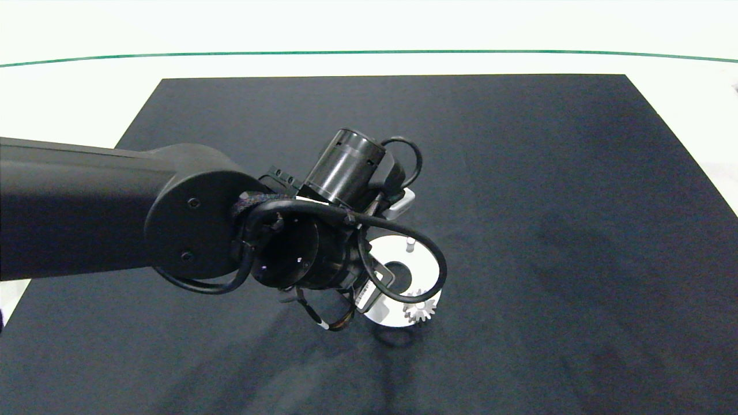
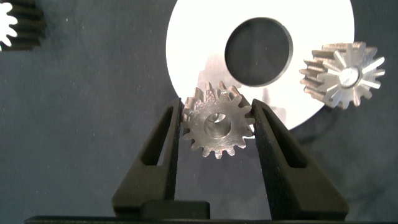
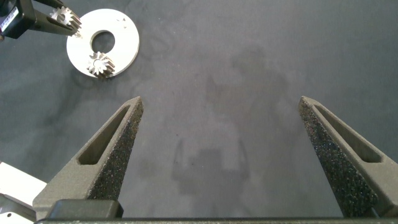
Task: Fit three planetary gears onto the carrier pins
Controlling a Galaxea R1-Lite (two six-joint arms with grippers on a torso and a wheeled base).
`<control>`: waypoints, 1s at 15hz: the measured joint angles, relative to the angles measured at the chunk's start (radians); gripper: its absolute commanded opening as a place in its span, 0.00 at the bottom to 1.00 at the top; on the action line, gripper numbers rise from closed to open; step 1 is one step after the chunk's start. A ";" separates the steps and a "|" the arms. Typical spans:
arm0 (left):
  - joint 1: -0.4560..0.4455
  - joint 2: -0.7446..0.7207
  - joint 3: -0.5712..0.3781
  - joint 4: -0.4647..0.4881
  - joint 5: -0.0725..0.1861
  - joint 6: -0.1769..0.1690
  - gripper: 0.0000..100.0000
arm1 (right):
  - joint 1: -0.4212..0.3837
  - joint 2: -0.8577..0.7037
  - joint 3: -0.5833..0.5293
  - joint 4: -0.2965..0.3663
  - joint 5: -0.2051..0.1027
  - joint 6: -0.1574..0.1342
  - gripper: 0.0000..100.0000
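Carrying second gear (image 2: 217, 121), pinched in left gripper (image 2: 217, 124), over disc (image 2: 193, 43) at frame centre, one gear (image 2: 344, 73) already seated, another (image 2: 12, 25) waiting upper left, lining bore over free pin (image 1: 410, 244) next; right gripper (image 3: 221, 152) idling open.

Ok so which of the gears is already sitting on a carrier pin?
The gear at the white disc's rim, seated on its pin. Another gear is clamped in the left gripper over the disc; a third lies on the cloth.
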 measured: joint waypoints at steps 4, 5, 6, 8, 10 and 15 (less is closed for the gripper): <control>-0.002 0.008 -0.011 0.000 0.000 -0.001 0.28 | 0.000 0.000 0.000 0.000 0.000 0.000 1.00; -0.001 0.008 -0.011 0.000 -0.001 -0.001 0.28 | 0.000 0.000 0.000 0.000 0.000 0.000 1.00; 0.000 0.007 -0.011 0.000 -0.001 -0.001 0.28 | 0.000 0.000 0.000 0.000 0.000 0.000 1.00; 0.003 0.004 -0.006 0.001 -0.001 -0.001 0.28 | 0.000 0.000 0.000 0.000 0.000 0.000 1.00; 0.004 0.000 -0.003 0.004 0.000 -0.001 0.28 | 0.001 -0.002 0.000 0.000 0.000 -0.004 1.00; 0.005 -0.003 -0.001 0.005 0.000 -0.002 0.28 | 0.001 -0.006 0.000 0.002 0.001 -0.008 1.00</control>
